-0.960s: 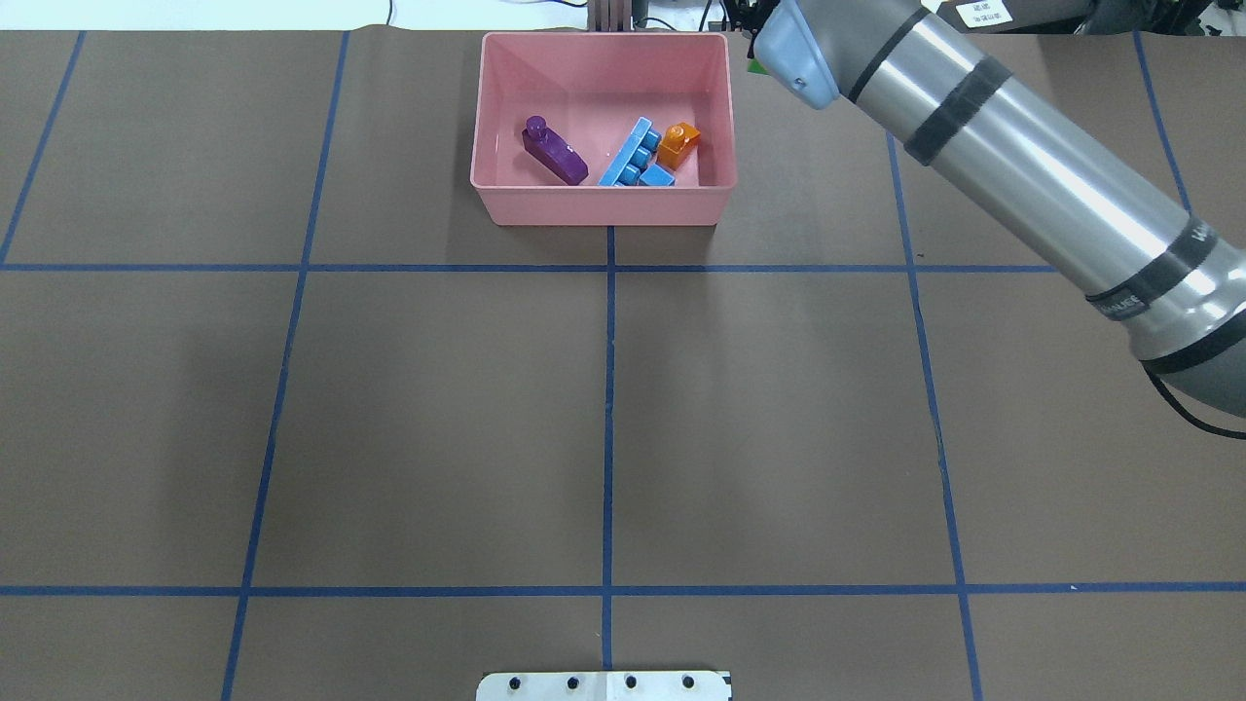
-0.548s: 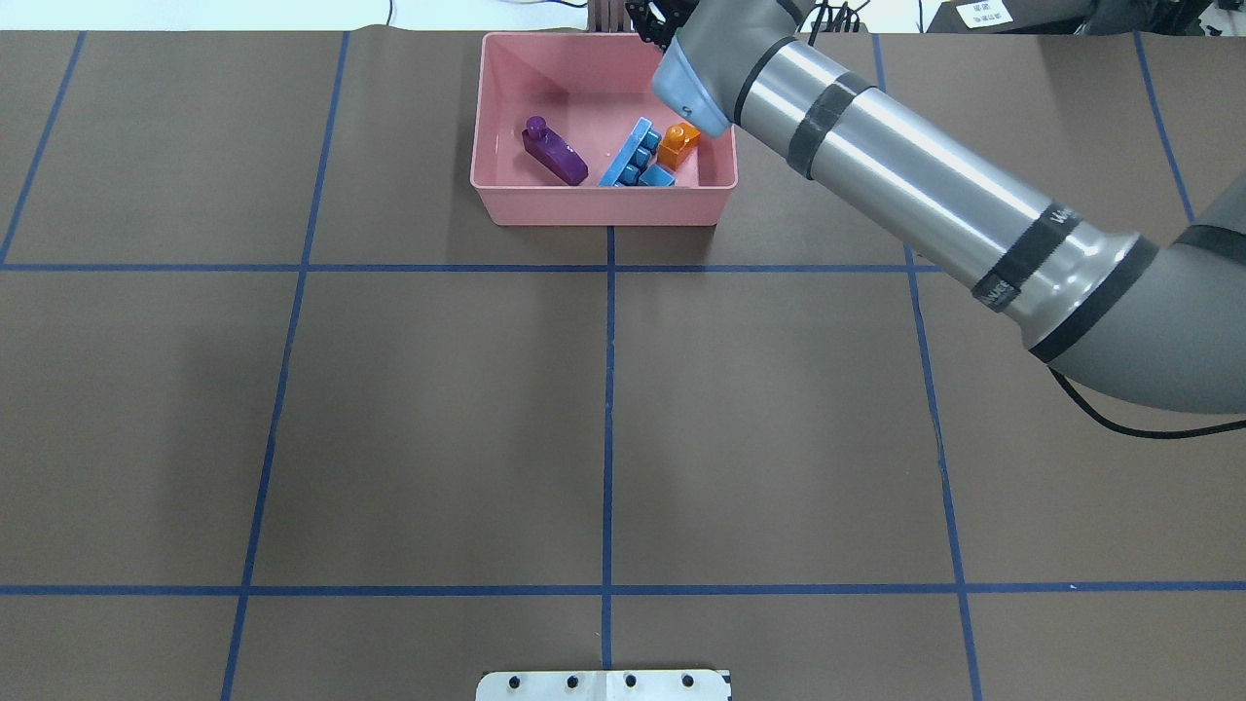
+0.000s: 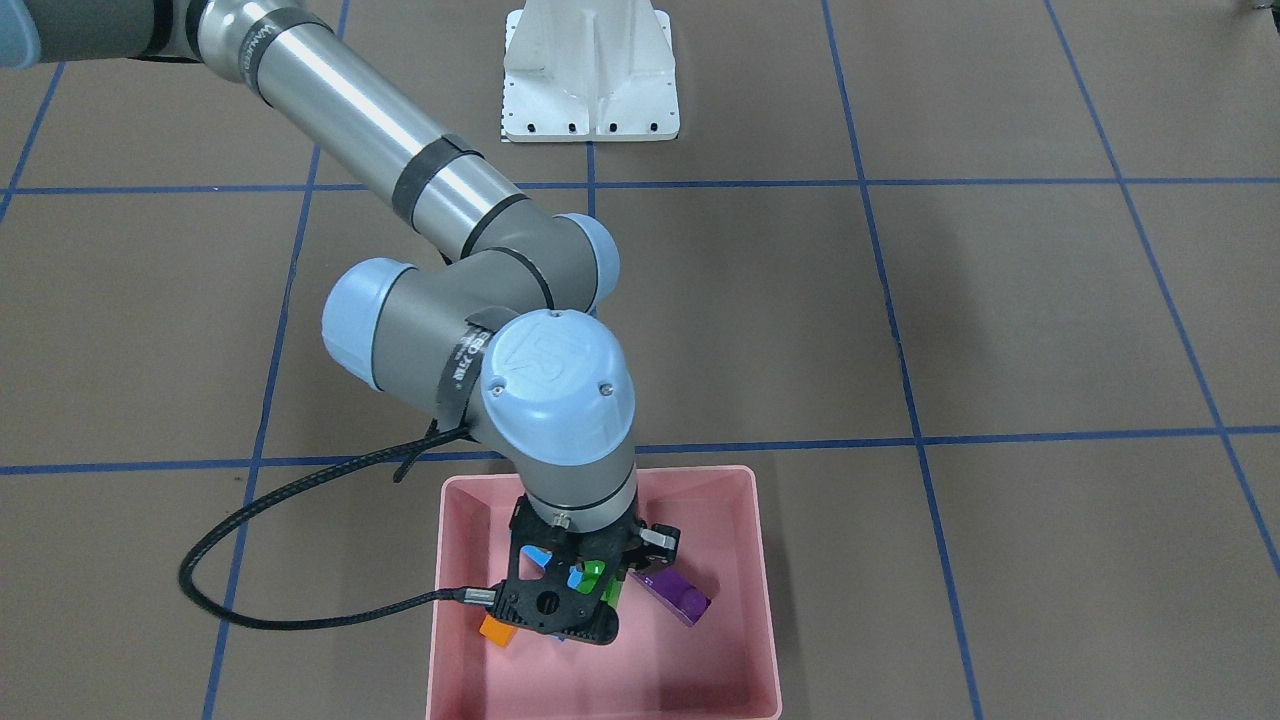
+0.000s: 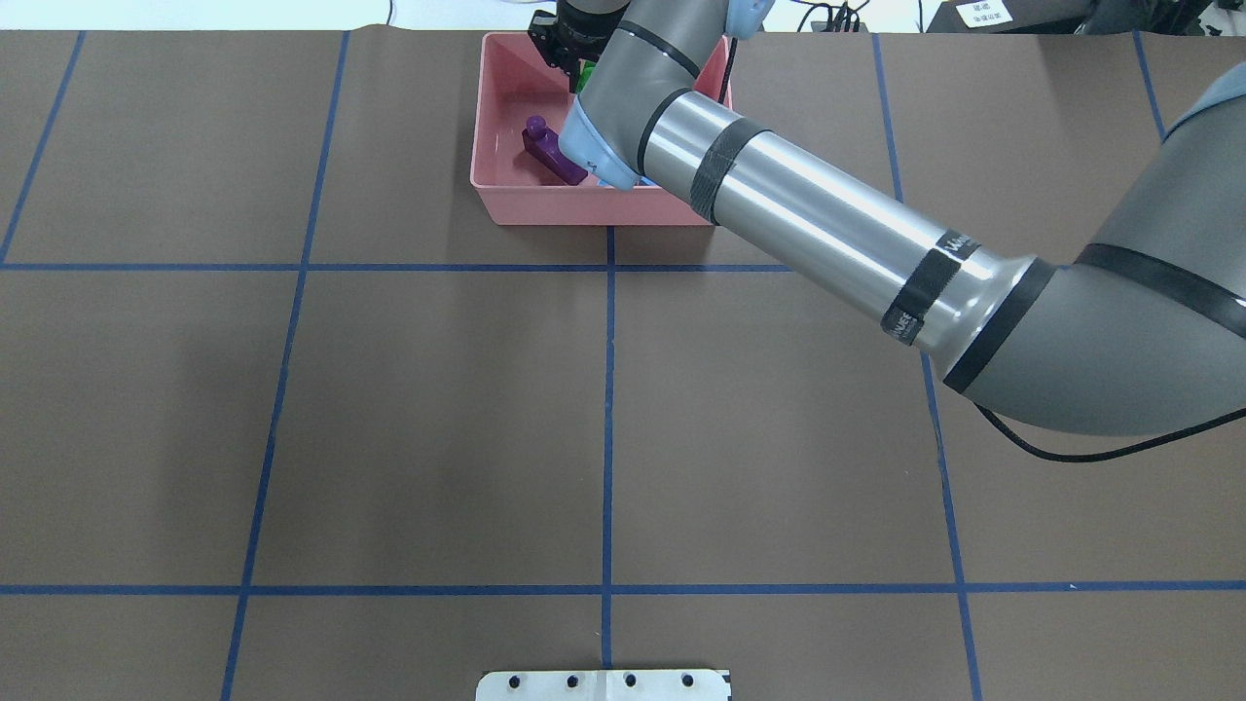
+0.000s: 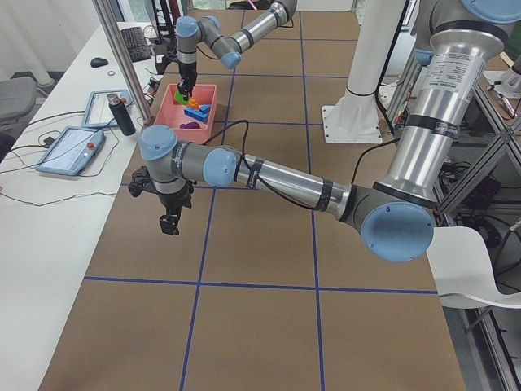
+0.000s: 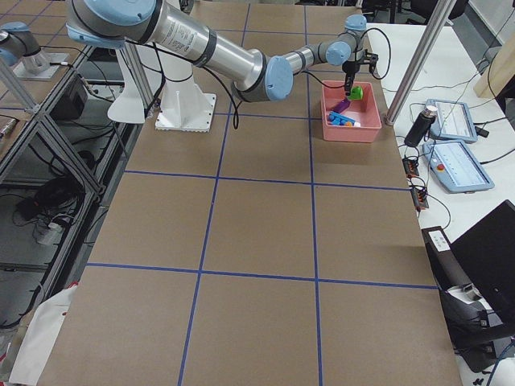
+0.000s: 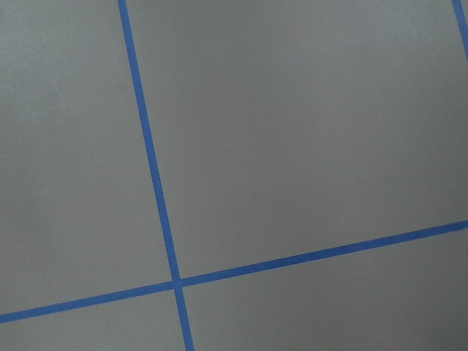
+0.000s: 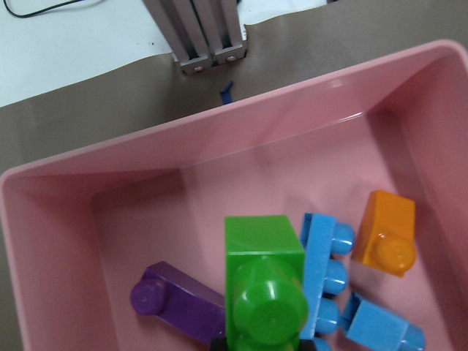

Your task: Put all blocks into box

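My right gripper (image 3: 590, 592) hangs over the pink box (image 3: 765, 600) and is shut on the green two-stud block (image 3: 594, 576), holding it above the box floor. In the right wrist view the green block (image 8: 263, 285) is in front. The purple block (image 8: 183, 303), the long light-blue block (image 8: 322, 270), the small light-blue block (image 8: 380, 333) and the orange block (image 8: 385, 234) lie in the box (image 8: 219, 139) below it. In the overhead view the arm hides most of the box (image 4: 484, 146); the purple block (image 4: 545, 146) shows. My left gripper (image 5: 169, 224) shows only in the exterior left view, over bare table; it is open.
The white robot base (image 3: 590, 75) stands at the robot's side of the table. A metal post (image 8: 197, 36) rises just past the box's far wall. The right arm's black cable (image 3: 250, 610) loops beside the box. Blue tape lines (image 7: 157, 197) grid the brown table.
My right arm has swung left from beside the box's right end to above the box, carrying the green block. It now covers the blue and orange blocks in the overhead view.
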Controlling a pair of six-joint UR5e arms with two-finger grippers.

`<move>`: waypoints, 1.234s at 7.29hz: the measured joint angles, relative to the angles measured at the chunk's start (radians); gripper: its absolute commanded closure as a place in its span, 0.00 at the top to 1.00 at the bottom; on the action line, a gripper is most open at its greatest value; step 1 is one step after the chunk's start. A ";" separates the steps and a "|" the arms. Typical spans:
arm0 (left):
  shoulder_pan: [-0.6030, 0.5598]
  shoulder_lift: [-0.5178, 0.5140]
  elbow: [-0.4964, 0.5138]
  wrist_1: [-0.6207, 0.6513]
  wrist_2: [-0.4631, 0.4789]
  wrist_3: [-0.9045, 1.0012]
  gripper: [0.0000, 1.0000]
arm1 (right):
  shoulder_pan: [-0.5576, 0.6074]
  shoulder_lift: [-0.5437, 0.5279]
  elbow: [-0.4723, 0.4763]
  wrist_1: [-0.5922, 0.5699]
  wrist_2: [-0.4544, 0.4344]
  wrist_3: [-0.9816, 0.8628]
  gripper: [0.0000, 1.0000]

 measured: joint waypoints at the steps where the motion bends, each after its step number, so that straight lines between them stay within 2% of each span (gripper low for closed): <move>1: 0.000 0.000 0.002 0.000 -0.001 -0.001 1.00 | -0.013 0.008 -0.012 0.016 -0.013 0.020 0.99; 4: 0.000 0.000 0.007 0.000 -0.002 -0.002 1.00 | 0.012 0.008 -0.021 -0.022 -0.002 -0.085 0.99; 6: 0.000 0.029 0.012 -0.004 0.000 -0.001 1.00 | 0.089 -0.014 0.009 -0.095 0.089 -0.210 0.99; 9: -0.003 0.112 0.040 -0.099 0.002 0.009 1.00 | 0.202 -0.170 0.196 -0.220 0.176 -0.408 1.00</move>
